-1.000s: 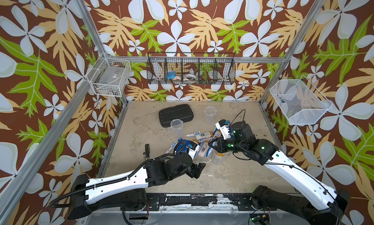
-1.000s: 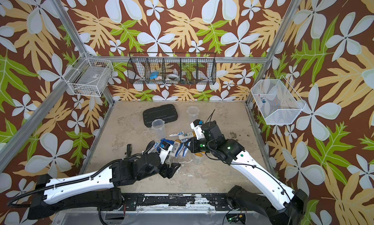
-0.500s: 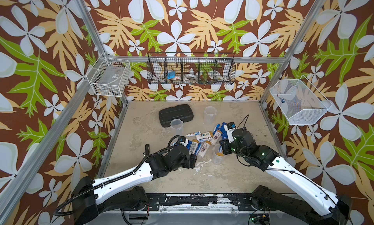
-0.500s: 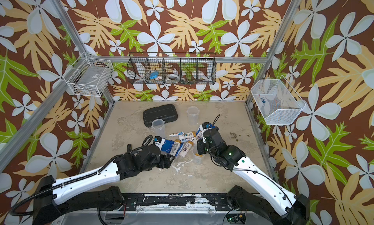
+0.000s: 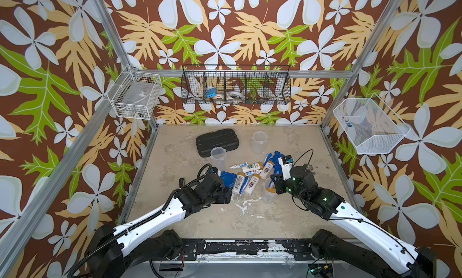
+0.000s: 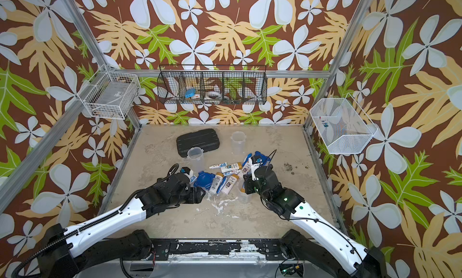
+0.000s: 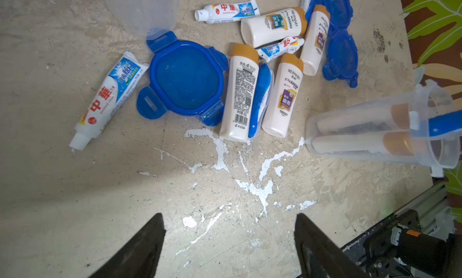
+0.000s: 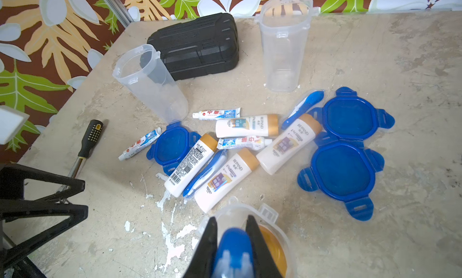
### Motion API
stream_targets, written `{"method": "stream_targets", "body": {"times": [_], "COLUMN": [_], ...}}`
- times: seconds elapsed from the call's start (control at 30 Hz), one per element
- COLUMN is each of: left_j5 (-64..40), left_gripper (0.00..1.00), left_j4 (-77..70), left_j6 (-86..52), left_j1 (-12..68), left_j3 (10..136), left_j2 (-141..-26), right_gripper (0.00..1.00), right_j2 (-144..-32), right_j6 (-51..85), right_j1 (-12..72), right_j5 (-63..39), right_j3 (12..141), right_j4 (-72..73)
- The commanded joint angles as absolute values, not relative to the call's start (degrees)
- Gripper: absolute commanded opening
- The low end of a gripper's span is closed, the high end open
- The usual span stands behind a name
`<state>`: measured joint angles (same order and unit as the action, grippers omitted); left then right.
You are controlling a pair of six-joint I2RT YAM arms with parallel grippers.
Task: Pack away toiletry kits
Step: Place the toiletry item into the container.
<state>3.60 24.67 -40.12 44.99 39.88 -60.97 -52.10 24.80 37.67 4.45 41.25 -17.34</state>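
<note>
My right gripper [image 8: 231,220] is shut on a blue toothbrush [image 8: 233,246], right above the mouth of a clear tumbler [image 8: 277,229] that holds two orange-capped bottles [image 7: 357,119]. My left gripper [image 7: 228,219] stands open over bare, paint-stained table, just short of the pile and touching nothing. The pile holds white bottles [image 8: 192,161], toothpaste tubes [image 8: 216,113], two more toothbrushes and three blue lids [image 8: 343,171]. Two empty tumblers [image 8: 152,84] [image 8: 283,44] stand behind it. In a top view both grippers [image 5: 228,194] [image 5: 275,186] flank the pile.
A black ribbed case [image 5: 217,145] lies behind the pile. A screwdriver [image 8: 86,144] lies to its left near the table edge. Wire baskets hang on the back wall [image 5: 236,85], the left wall [image 5: 135,95] and the right wall [image 5: 367,125].
The left arm has moved lower and a little left, its jaws slightly narrower. The right wrist has shifted a little above the tumbler, still holding the toothbrush.
</note>
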Motion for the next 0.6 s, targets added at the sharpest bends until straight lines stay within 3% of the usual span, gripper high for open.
{"method": "stream_targets", "body": {"times": [0.0, 0.33, 0.57], "left_j5": [3.25, 5.35, 6.38], "left_gripper": [0.83, 0.83, 0.81], "left_j4": [25.79, 23.30, 19.06], "left_j6": [-37.58, -32.89, -27.94], "left_j1": [43.25, 40.08, 32.90], "left_j3": [39.07, 36.40, 37.75], "left_j2": [-60.82, -62.61, -68.04], "right_gripper": [0.02, 0.03, 0.08], "right_j2": [-51.52, -53.86, -53.70], "right_j6": [23.23, 22.32, 22.48], "right_j1": [37.70, 37.70, 37.64], "right_j5": [5.25, 5.32, 5.35], "right_j3": [41.19, 41.27, 39.30], "right_j4": [-14.33, -13.36, -11.74]}}
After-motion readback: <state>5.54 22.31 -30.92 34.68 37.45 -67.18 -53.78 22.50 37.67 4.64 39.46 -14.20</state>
